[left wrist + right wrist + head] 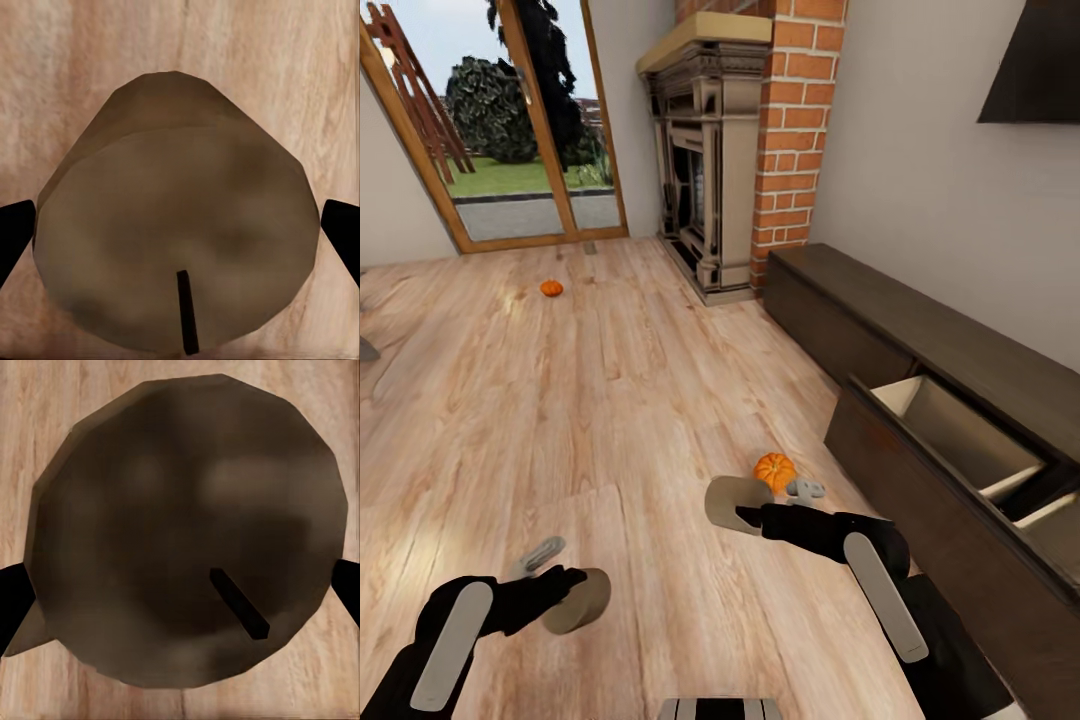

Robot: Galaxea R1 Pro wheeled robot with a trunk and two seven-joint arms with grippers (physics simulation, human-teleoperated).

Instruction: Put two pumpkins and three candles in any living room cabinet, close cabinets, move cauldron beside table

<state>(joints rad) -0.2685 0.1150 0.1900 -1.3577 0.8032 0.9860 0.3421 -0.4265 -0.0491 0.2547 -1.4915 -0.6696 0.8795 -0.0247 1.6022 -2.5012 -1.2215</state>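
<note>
My left gripper (565,592) is shut on a candle (580,602), a short tan-grey cylinder held low over the wooden floor. In the left wrist view that candle (176,240) sits between the dark fingertips (15,234), its wick showing. My right gripper (748,512) is shut on a second candle (732,500), seen with its wick in the right wrist view (187,532). One orange pumpkin (774,469) lies on the floor just beyond the right gripper. The other pumpkin (551,288) lies far off near the glass door. The dark-brown cabinet (920,330) runs along the right wall with one drawer (960,430) pulled open.
A brick fireplace (705,170) stands at the back beside the cabinet's far end. A glass door (510,130) opens onto a garden at the back left. Open wooden floor (560,420) spreads between me and the far pumpkin.
</note>
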